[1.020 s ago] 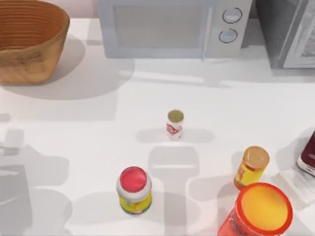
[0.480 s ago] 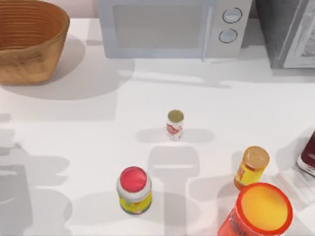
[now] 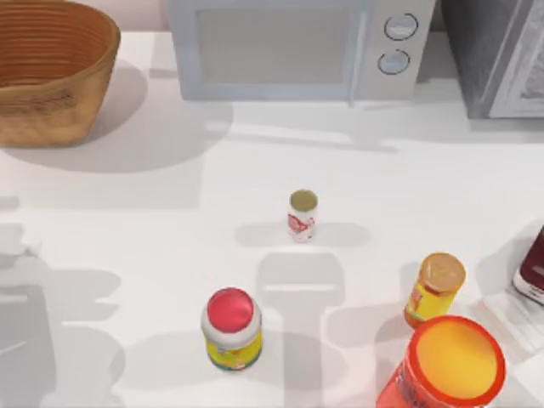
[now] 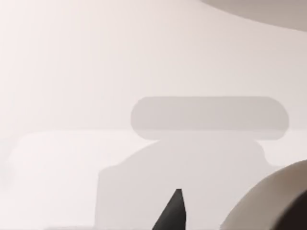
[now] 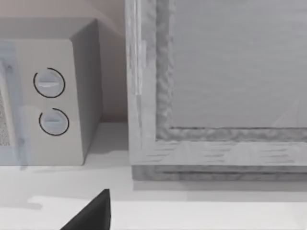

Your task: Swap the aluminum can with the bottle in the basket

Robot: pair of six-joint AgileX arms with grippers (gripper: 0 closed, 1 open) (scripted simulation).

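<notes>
The aluminum can [image 3: 303, 214] stands upright near the middle of the table [image 3: 153, 238] in the top view, well apart from the basket [image 3: 51, 68] at the far left corner; I see no bottle inside the basket, so I judge that the swap is under way.

In the left wrist view a dark fingertip [image 4: 171, 214] shows over bare table; I cannot tell how that claw stands.

In the right wrist view a dark fingertip [image 5: 93, 214] faces the microwave [image 5: 48, 96]; its state I also cannot tell.
</notes>
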